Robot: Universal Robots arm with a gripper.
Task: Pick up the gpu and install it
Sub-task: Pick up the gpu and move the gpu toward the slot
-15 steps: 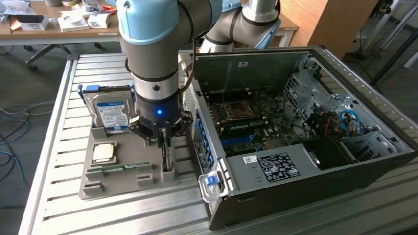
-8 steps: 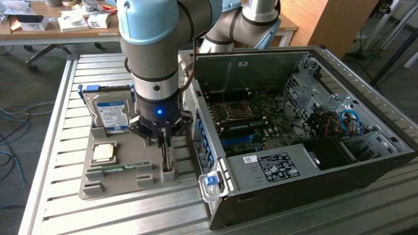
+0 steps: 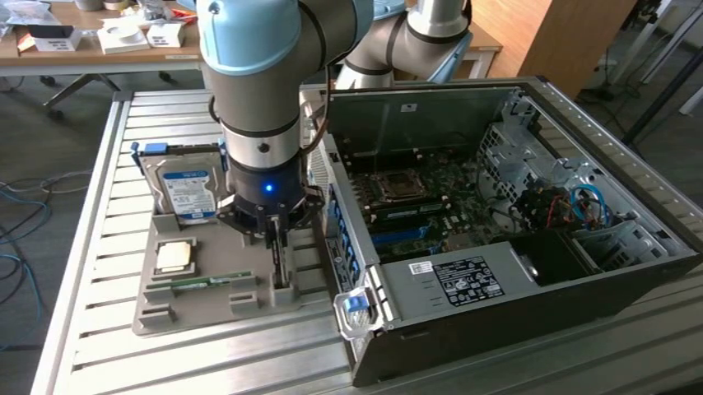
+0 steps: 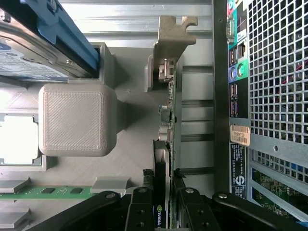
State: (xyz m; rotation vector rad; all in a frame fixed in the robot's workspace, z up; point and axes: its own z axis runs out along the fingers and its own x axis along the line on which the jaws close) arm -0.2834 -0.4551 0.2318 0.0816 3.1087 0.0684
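Note:
The gpu (image 3: pixel 281 267) stands on edge in a slot at the exterior view's right end of the grey holder tray (image 3: pixel 148 317), just beside the open computer case (image 3: pixel 495 271). My gripper (image 3: pixel 275 240) is straight above it, and its fingers reach down onto the card. In the wrist view the gpu (image 4: pixel 169 120) appears edge-on, its metal bracket (image 4: pixel 173 38) at the far end. The gripper (image 4: pixel 162 207) has a black finger (image 4: pixel 139 209) on each side of the card's near end and is shut on it. The card's lower edge is still in the tray.
The tray also holds a silver hard drive (image 3: pixel 184 193), a CPU (image 3: pixel 176 257) and a green RAM stick (image 3: pixel 203 282). The case's rear panel (image 4: pixel 240 86) lies close beside the card. The motherboard (image 3: pixel 423 202) lies exposed inside the case. A cluttered desk (image 3: pixel 99 37) stands behind.

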